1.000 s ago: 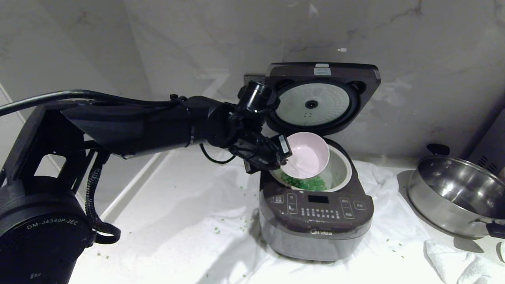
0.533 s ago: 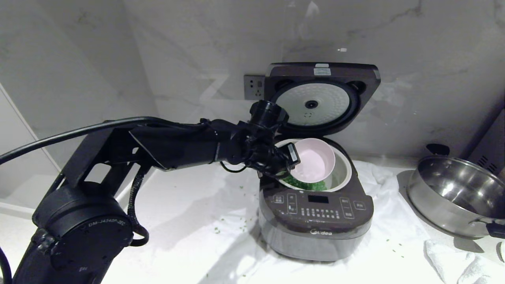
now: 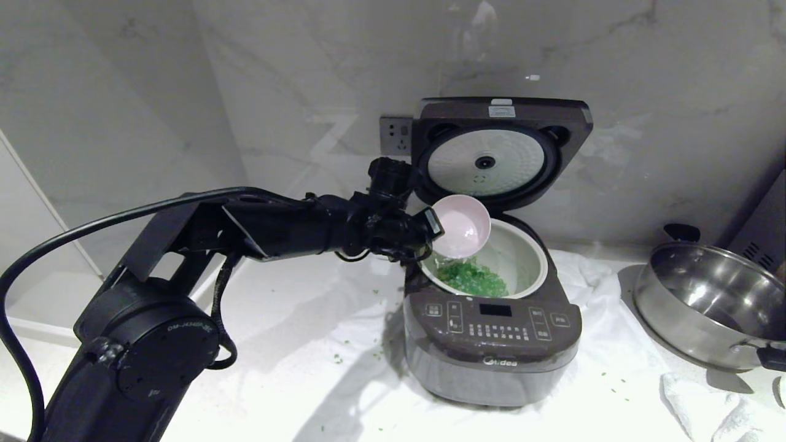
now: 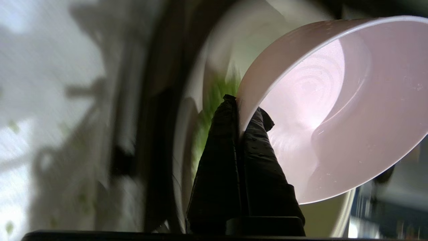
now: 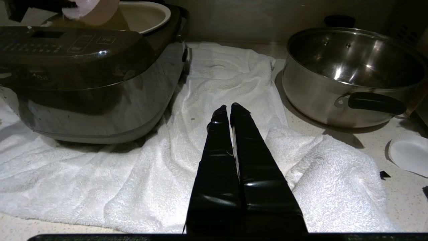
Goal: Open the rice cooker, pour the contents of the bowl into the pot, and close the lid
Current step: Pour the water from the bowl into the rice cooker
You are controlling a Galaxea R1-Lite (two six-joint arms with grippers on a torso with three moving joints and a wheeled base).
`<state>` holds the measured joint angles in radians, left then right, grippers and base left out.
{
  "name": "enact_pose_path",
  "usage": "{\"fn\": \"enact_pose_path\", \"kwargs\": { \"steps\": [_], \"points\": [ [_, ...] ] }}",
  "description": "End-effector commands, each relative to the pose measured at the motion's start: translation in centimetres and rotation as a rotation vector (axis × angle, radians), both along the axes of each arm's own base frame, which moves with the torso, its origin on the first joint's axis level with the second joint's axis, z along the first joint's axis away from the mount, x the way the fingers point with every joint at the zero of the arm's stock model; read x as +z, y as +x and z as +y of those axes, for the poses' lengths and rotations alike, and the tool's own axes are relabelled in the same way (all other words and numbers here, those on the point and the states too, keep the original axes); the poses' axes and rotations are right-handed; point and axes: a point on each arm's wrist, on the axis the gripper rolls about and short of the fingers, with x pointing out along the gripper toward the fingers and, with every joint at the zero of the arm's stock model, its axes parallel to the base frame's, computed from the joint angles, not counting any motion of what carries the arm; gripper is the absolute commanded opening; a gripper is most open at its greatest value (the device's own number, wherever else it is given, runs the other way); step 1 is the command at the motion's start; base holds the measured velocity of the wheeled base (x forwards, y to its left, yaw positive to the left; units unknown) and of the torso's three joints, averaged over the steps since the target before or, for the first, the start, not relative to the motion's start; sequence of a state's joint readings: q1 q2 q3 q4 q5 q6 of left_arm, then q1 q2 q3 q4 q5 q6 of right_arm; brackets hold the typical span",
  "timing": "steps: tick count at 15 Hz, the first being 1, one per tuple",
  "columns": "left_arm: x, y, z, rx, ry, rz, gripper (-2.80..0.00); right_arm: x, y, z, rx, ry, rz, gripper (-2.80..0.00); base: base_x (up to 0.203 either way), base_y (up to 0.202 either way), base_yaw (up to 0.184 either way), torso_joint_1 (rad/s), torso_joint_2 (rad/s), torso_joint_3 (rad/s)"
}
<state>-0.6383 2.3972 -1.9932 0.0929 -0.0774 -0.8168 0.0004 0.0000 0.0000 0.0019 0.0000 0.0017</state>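
Note:
The rice cooker stands on a white towel with its lid swung up against the wall. Chopped green bits lie in its pale pot. My left gripper is shut on the rim of the pink bowl, which is tipped on its side over the pot's left edge and looks empty inside. In the left wrist view the black fingers pinch the bowl wall. My right gripper is shut, high over the towel to the right of the cooker.
A large steel pan with black handles stands to the right of the cooker. The white towel has green bits scattered on it. A wall socket sits behind the cooker. A second folded towel lies at the front right.
The left gripper has moved the bowl down and back to the left, from over the middle of the pot to above its left rim. The green heap in the pot now shows fully. The left arm's elbow dropped.

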Motion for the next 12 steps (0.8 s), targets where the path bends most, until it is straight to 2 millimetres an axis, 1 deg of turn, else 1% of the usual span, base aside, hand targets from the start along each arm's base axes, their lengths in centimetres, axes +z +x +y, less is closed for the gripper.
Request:
{"fn": "enact_pose_path", "kwargs": {
  "steps": [1, 3, 5, 7, 10, 12],
  "points": [
    [1.1, 0.5, -0.3, 0.052, -0.076, -0.115, -2.80, -0.1, 0.0, 0.0, 0.001, 0.000, 0.003, -2.80, 0.000, 0.000, 0.000, 0.000, 0.00, 0.000],
    [0.6, 0.0, -1.6, 0.038, -0.115, -0.180, -2.80, -0.1, 0.0, 0.0, 0.000, 0.000, 0.003, -2.80, 0.000, 0.000, 0.000, 0.000, 0.00, 0.000],
    [-0.4, -0.3, -2.5, 0.021, -0.150, -0.228, -2.80, -0.1, 0.0, 0.0, 0.001, 0.000, 0.003, -2.80, 0.000, 0.000, 0.000, 0.000, 0.00, 0.000],
    [-2.0, -0.5, -2.7, 0.003, -0.188, -0.319, -2.80, 0.0, 0.0, 0.0, 0.000, 0.000, 0.002, -2.80, 0.000, 0.000, 0.000, 0.000, 0.00, 0.000],
    [-4.0, -0.9, -2.5, -0.035, -0.283, -0.492, -2.80, -0.1, 0.0, 0.0, 0.001, 0.000, 0.002, -2.80, 0.000, 0.000, 0.000, 0.000, 0.00, 0.000],
    [-5.4, -0.6, -2.6, -0.053, -0.325, -0.552, -2.80, 0.0, 0.0, 0.0, 0.001, 0.000, 0.002, -2.80, 0.000, 0.000, 0.000, 0.000, 0.00, 0.000]
  ]
}}
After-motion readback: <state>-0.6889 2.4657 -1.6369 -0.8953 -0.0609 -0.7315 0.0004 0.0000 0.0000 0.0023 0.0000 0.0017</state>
